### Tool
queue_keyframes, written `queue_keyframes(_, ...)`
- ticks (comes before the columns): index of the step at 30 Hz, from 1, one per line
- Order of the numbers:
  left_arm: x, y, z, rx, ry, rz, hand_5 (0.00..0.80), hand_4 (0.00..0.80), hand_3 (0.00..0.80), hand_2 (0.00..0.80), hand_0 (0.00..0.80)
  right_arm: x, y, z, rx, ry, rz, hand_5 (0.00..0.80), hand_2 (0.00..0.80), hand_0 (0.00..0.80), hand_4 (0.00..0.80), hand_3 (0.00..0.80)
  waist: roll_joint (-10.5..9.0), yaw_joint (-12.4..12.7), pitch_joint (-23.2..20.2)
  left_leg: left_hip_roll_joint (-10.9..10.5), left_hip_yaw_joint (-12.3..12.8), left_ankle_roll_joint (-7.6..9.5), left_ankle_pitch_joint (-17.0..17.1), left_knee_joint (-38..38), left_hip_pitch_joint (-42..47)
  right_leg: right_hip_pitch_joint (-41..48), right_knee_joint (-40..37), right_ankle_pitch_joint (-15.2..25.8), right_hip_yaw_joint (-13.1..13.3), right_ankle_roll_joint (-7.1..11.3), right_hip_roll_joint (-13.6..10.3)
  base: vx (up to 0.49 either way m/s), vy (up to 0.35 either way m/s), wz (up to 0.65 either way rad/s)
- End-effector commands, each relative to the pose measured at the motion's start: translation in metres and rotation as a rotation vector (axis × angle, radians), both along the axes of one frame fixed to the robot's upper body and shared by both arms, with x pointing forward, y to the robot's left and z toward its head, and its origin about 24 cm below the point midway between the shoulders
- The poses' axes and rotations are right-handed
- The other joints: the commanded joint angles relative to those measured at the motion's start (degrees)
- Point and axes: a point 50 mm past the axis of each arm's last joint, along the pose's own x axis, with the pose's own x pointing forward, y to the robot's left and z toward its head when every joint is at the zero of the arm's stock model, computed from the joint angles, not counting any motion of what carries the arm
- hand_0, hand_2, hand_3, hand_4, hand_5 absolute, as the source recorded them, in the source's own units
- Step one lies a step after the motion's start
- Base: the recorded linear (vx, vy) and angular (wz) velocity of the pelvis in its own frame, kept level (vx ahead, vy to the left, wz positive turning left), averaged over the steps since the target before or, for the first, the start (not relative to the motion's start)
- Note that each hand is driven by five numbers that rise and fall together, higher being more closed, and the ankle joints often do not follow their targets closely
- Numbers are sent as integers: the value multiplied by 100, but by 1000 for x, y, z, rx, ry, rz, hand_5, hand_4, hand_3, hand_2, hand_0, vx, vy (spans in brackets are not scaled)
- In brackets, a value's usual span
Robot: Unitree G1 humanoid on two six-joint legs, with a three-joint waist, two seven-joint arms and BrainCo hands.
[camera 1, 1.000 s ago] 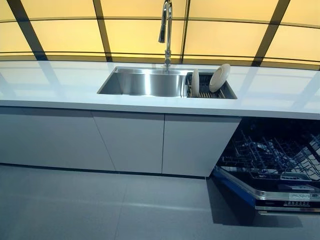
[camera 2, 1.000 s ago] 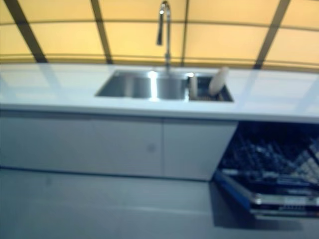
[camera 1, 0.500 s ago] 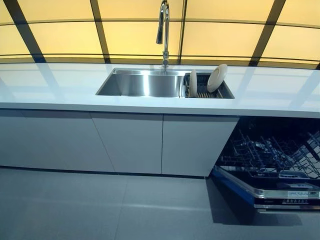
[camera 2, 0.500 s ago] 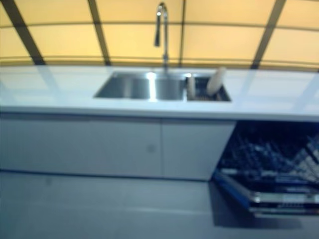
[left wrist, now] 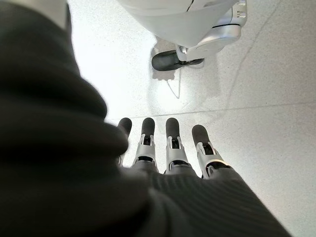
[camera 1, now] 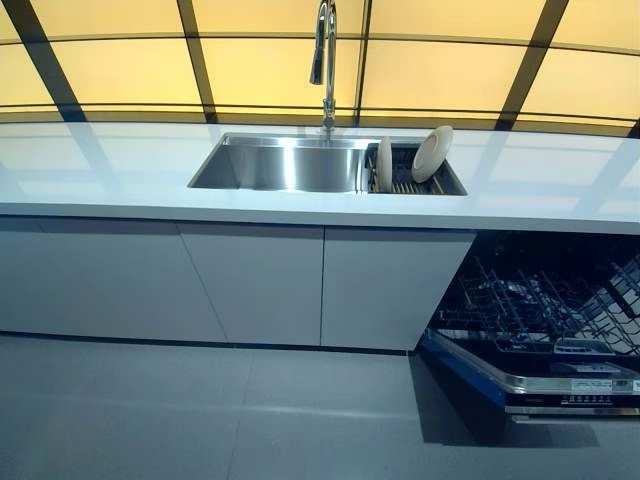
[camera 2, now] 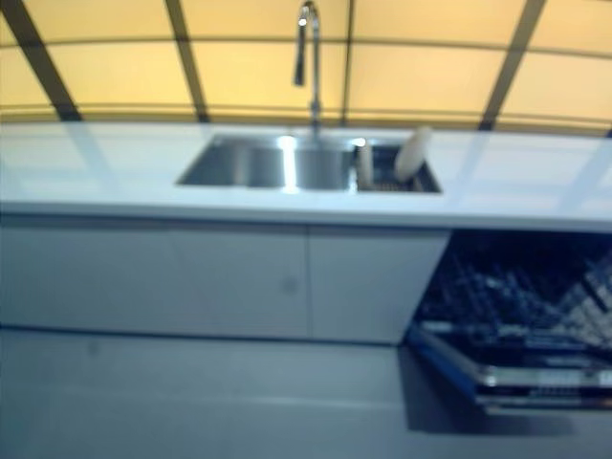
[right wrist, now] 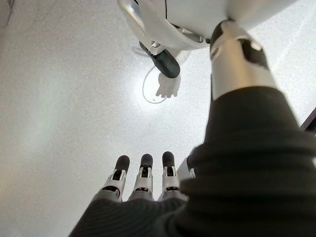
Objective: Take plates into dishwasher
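Two white plates stand in a dark rack at the right end of the steel sink (camera 1: 280,165). One plate (camera 1: 385,165) is upright on edge and the other plate (camera 1: 432,154) leans to the right. The dishwasher (camera 1: 545,330) stands open at the lower right, its wire rack (camera 1: 540,305) inside, behind the lowered door. Neither hand shows in the eye views. My left hand (left wrist: 163,148) hangs over the floor with straight fingers and holds nothing. My right hand (right wrist: 143,180) hangs the same way, fingers straight and empty.
A white counter (camera 1: 120,170) runs the width of the view over white cabinet doors (camera 1: 250,285). A tall tap (camera 1: 325,60) rises behind the sink, in front of yellow panels. Grey floor (camera 1: 200,410) lies between me and the cabinets.
The whole picture has drifted slightly left, so the camera has moved. The plates and the dishwasher stay as they were.
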Motion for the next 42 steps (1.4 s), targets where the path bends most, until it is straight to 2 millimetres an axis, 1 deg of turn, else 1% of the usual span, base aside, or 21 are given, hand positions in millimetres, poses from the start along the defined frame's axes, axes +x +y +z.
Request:
queue_keyframes(1, 17, -5, 1, 2, -13, 20, 0, 0, 0, 0, 0, 25, -5, 6, -56, -32, 71, 0, 0, 0, 0, 0, -9, -89, 144, -259, 328, 451, -594, 16, 195, 15, 472, -564, 192, 241, -8, 30, -27, 0)
queue_keyframes(14, 14, -3, 1, 13, 4, -21, 0, 0, 0, 0, 0, 24, -2, 4, -10, 5, 47, 0, 0, 0, 0, 0, -33, -87, 127, -230, 283, 406, -565, 16, 221, 48, 450, -616, 241, 144, 68, 49, -72, 0)
queue_keyframes(19, 22, -3, 2, 25, -25, -27, 0, 0, 0, 0, 0, 26, 0, 4, 11, 37, 82, 0, 0, 0, 0, 0, -48, -114, 132, -222, 227, 397, -638, 233, 176, 18, 564, -734, 344, 37, 106, 74, -108, -2)
queue_keyframes(20, 25, -4, 3, 28, -37, -8, 0, 0, 0, 0, 0, 27, -1, 5, 7, 40, 93, 0, 0, 0, 0, 0, -77, -121, 150, -205, 213, 400, -721, 449, 123, -20, 690, -820, 383, -35, 124, 120, -154, -4)
queue_keyframes(22, 30, -2, 5, 48, -73, 63, 0, 0, 0, 0, 0, 32, -5, 7, -2, 46, 97, 0, 0, 0, 0, 0, -250, -93, 291, -95, 297, 437, -1013, 1946, -412, -143, 1087, -994, 495, -266, 79, 114, -185, -2)
queue_keyframes(23, 31, -1, 5, 48, -87, 87, 0, 0, 0, 0, 0, 33, -7, 8, 0, 43, 90, 0, 0, 0, 0, 0, -259, -49, 404, -28, 282, 459, -980, 3019, -934, -251, 1321, -1072, 499, -388, 115, 29, -131, 1)
queue_keyframes(24, 31, -1, 6, 47, -91, 100, 0, 0, 0, 0, 0, 34, -8, 9, 0, 41, 88, 0, 0, 0, 0, 0, -257, -39, 445, -27, 290, 464, -942, 3330, -1106, -282, 1399, -1093, 482, -421, 127, -4, -121, 2)
queue_keyframes(25, 28, -1, 5, 17, -90, 193, 0, 0, 0, 0, 0, 35, -14, 11, -20, 42, 85, 0, 0, 0, 0, 0, -198, 13, 663, -32, 244, 434, -680, 4340, -1875, -374, 1709, -1173, 446, -563, 222, 4, -56, 6)
queue_keyframes(26, 23, -3, 3, 12, -87, 225, 0, 0, 0, 0, 0, 34, -19, 12, -36, 51, 79, 0, 0, 0, 0, 0, -111, 34, 796, -192, 250, 269, -464, 4334, -2214, -372, 1804, -1180, 443, -543, 296, 41, -38, 13)
queue_keyframes(27, 17, -2, 1, 15, -79, 241, 0, 0, 0, 0, 0, 31, -22, 12, -42, 57, 66, 0, 0, 0, 0, 0, -79, 45, 863, -252, 276, 133, -189, 3831, -2266, -341, 1825, -1165, 419, -505, 316, 176, 26, 10)
queue_keyframes(28, 6, 1, -1, 26, -57, 257, 0, 0, 0, 0, 0, 28, -24, 12, -42, 60, 36, 0, 0, 0, 0, 0, -45, 82, 926, -282, 350, -72, 203, 2939, -2166, -219, 1785, -1130, 431, -422, 344, 248, 39, 3)
queue_keyframes(29, 0, 3, -1, 36, -42, 257, 0, 0, 0, 0, 0, 27, -25, 12, -40, 55, 25, 0, 0, 0, 0, 0, 13, 59, 937, -395, 210, -157, 708, 2045, -2146, -166, 1776, -1107, 347, -399, 379, 327, 90, 1)
queue_keyframes(30, -6, 4, -2, 43, -26, 255, 0, 0, 0, 0, 0, 28, -24, 11, -39, 49, 17, 0, 0, 0, 0, 0, 55, 103, 940, -554, -175, -223, 1053, 1278, -2072, -66, 1758, -1085, 397, -342, 412, 301, 132, 12)
queue_keyframes(31, -11, 4, -3, 48, -11, 251, 0, 0, 0, 0, 0, 29, -24, 12, -39, 41, 2, 0, 0, 0, 0, 0, 79, 150, 925, -641, -427, -224, 1155, 916, -2041, 7, 1778, -1095, 471, -319, 431, 415, 200, 13)
queue_keyframes(32, -17, 4, -4, 50, 8, 257, 0, 0, 0, 0, 0, 32, -24, 13, -38, 33, -22, 0, 0, 0, 0, 0, 74, 198, 858, -729, -574, -56, 793, 879, -1936, 47, 1817, -1188, 664, -278, 402, 452, 217, 2)
queue_keyframes(34, -18, 8, -3, 60, 26, 267, 0, 0, 0, 0, 0, 28, -21, 11, -21, 40, -73, 0, 0, 0, 0, 0, 3, 178, 748, -784, -475, 195, 170, 1183, -1887, 149, 1991, -1451, 832, -227, 292, 477, 188, -49)
queue_keyframes(35, -19, 10, -3, 65, 26, 281, 0, 0, 0, 0, 0, 24, -20, 9, -7, 47, -67, 0, 0, 0, 0, 0, -44, 186, 721, -850, -505, 224, -43, 1423, -1919, 249, 2064, -1506, 838, -181, 227, 378, 96, -71)
queue_keyframes(36, -20, 11, -2, 67, 28, 285, 0, 0, 0, 0, 0, 22, -18, 8, -1, 49, -48, 0, 0, 0, 0, 0, -75, 201, 698, -856, -512, 260, -109, 1449, -1860, 304, 2038, -1500, 829, -142, 186, 441, 63, -52)
queue_keyframes(38, -15, 16, 0, 98, 22, 251, 0, 0, 0, 0, 0, 22, -7, 5, 16, 37, 75, 0, 0, 0, 0, 0, -190, 244, 561, -762, -380, 375, -253, 1323, -1546, 414, 1907, -1462, 565, 7, -27, 414, 15, -25)
queue_keyframes(41, 4, 21, 5, 115, -21, 198, 0, 0, 0, 0, 0, 31, 1, 6, 43, -15, 76, 0, 0, 0, 0, 0, -246, 299, 465, -689, -283, 397, -228, 1224, -1598, 444, 1684, -1351, 307, 39, -164, 188, -31, -31)
queue_keyframes(42, 8, 21, 5, 114, -34, 190, 0, 0, 0, 0, 0, 34, 1, 6, 44, -25, 74, 0, 0, 0, 0, 0, -246, 309, 449, -685, -287, 400, -217, 1239, -1672, 412, 1626, -1320, 297, 37, -174, 77, -41, -48)
